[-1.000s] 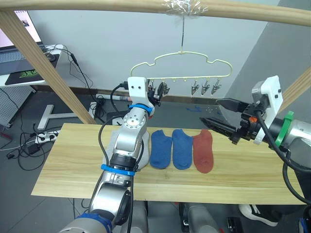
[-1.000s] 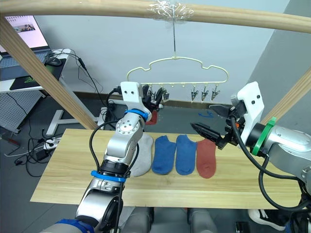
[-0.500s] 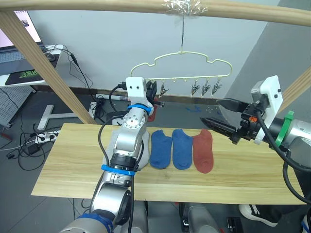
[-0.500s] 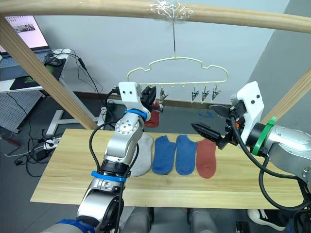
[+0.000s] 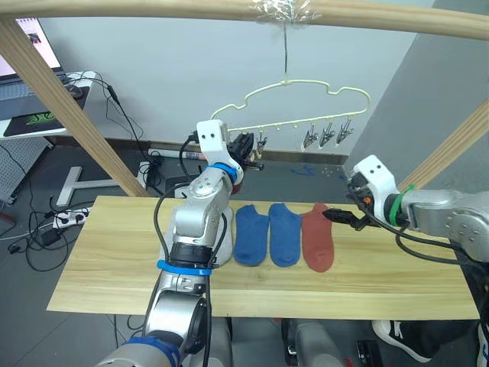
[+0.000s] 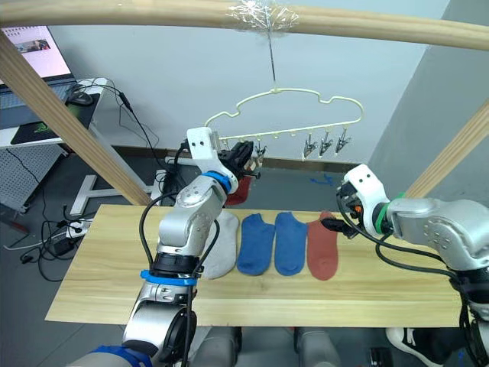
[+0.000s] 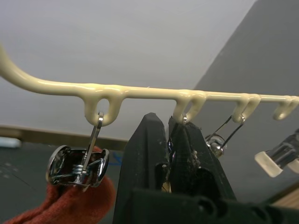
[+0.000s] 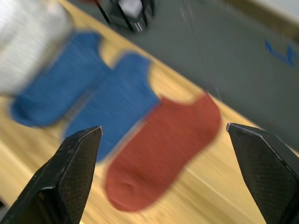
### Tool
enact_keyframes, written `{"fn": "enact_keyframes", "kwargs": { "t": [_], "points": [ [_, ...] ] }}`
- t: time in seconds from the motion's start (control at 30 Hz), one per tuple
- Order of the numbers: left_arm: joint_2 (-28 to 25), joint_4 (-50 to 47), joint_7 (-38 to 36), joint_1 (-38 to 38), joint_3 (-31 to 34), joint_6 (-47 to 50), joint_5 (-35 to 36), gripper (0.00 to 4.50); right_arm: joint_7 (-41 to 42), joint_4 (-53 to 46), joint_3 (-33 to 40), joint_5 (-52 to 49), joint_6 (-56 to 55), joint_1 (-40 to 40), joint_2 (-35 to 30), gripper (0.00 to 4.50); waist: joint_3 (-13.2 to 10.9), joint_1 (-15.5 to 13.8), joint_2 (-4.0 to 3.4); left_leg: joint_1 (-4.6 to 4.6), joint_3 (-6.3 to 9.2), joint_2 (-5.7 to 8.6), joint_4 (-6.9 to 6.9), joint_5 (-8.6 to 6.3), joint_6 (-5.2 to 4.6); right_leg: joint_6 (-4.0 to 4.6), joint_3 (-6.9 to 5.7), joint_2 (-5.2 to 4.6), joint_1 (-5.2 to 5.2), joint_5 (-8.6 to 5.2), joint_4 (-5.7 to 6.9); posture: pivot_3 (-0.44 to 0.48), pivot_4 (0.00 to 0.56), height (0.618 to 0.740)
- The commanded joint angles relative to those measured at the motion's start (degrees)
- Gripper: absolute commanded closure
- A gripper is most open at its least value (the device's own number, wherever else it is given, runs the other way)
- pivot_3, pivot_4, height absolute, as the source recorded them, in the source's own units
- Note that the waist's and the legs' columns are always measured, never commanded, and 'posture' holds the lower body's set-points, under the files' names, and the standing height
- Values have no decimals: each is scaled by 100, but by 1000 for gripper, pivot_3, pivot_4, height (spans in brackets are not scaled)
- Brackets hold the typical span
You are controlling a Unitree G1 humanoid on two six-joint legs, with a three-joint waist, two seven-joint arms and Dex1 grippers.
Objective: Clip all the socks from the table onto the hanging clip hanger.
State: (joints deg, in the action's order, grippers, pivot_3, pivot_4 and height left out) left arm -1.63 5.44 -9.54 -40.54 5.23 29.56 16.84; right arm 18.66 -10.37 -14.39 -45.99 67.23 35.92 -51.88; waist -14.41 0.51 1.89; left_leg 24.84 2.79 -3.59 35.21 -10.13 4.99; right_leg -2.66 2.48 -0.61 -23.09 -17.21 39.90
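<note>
Progress shows mainly on the right side: the right pincer (image 5: 334, 215), which a second ago hung well above the bench (image 5: 107, 260) with its jaws spread, has dropped partway, still well above the cuff end of the rust red sock (image 5: 317, 238) lying there, and its fingers stand wide apart with nothing between them, so I judge it is lining up to pick that sock next. The left pincer (image 7: 169, 140) is still up at the clip hanger (image 5: 306, 92), its two fingers pressed together around one small clip hanging from the rail; the hanger itself has tilted, right end higher than before. Just beside that pincer, the first metal clip (image 7: 78, 164) already bites a second rust red sock (image 7: 70, 205), which hangs from it. Counted on the bench: one light grey sock (image 6: 223, 246), partly behind the left arm, two blue socks (image 5: 267, 233) side by side, and the one red sock, four in a row. That makes five socks I can see; a second grey one I cannot find. Three free clips (image 5: 327, 135) hang together near the hanger's right end.
</note>
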Motion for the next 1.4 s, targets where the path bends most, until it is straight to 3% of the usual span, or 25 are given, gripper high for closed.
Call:
{"fn": "enact_keyframes", "kwargs": {
  "t": [0.03, 0.2, 0.57, 0.97, 1.27, 1.4],
  "points": [
    [17, -366, 39, -122, 249, 480, 417, 4421, 396, 515, -374, 743, -201, 250, 177, 0, 0, -5, 0, 0, 1, 0, -1, 0, 0, 0, 0, 0, 0, 0, 0, 40, 227, 740],
    [16, -563, 96, -207, 472, 927, 807, 4421, 733, 1553, -689, 1638, -537, 471, 694, 0, -1, -17, 1, 0, 0, 1, 0, 0, 0, 0, 1, 0, 0, 0, -2, 57, 228, 740],
    [-2, -757, 177, -155, 331, 1106, 837, 4421, 1334, 3584, -997, 3164, -1497, 899, 1790, 0, -3, -42, 0, 1, 0, 1, -2, 0, 0, 0, 0, -1, -1, 0, -2, 88, 238, 740],
    [24, -932, 292, -109, 270, 1230, 831, 4421, 1704, 4744, -816, 4058, -2167, 1054, 2459, 0, -6, -45, 0, 0, 1, 0, -3, 0, 1, 0, -1, -1, 0, 0, 1, 112, 253, 740],
    [-22, -1003, 318, -121, 238, 1298, 821, 4421, 2013, 4816, -824, 4467, -2247, 990, 2521, 0, -6, -54, 0, 0, 1, 1, -3, 0, 1, 0, -1, -1, 1, 0, 0, 117, 248, 740],
    [-24, -1003, 320, -141, 220, 1306, 825, 4421, 2035, 4808, -762, 4604, -2204, 931, 2544, 866, -6, -55, 0, 0, 1, 1, -4, 0, 1, 0, -1, -1, 0, 0, -1, 115, 244, 740]
  ]
}}
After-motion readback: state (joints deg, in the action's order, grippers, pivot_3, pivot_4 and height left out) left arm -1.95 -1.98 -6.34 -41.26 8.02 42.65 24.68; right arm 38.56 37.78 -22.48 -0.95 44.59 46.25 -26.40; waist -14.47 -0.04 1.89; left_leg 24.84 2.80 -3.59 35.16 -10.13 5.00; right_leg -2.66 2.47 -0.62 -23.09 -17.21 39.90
